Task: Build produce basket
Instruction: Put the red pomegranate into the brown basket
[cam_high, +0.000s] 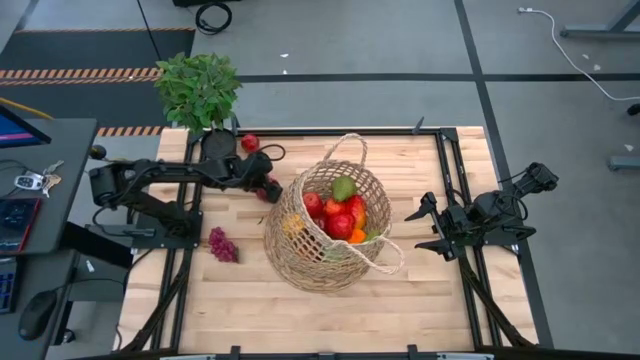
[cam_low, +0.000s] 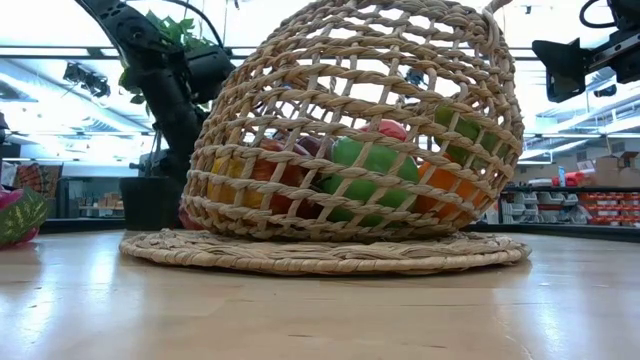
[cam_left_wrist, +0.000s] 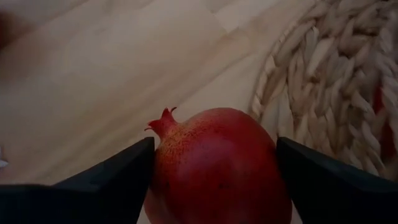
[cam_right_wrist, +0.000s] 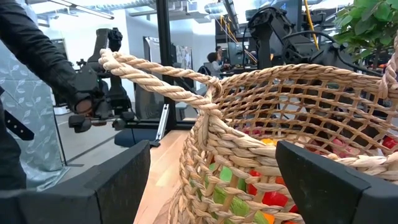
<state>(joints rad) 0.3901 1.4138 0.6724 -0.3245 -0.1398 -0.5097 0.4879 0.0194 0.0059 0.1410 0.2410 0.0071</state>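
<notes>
Left wrist view: pomegranate (cam_left_wrist: 217, 165) between spread left tool (cam_left_wrist: 214, 186) fingers, seemingly touching; basket (cam_left_wrist: 336, 81) beside.

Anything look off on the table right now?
No: the basket stands upright, mouth facing up. Grapes and a red fruit sit loose outside it.
</notes>
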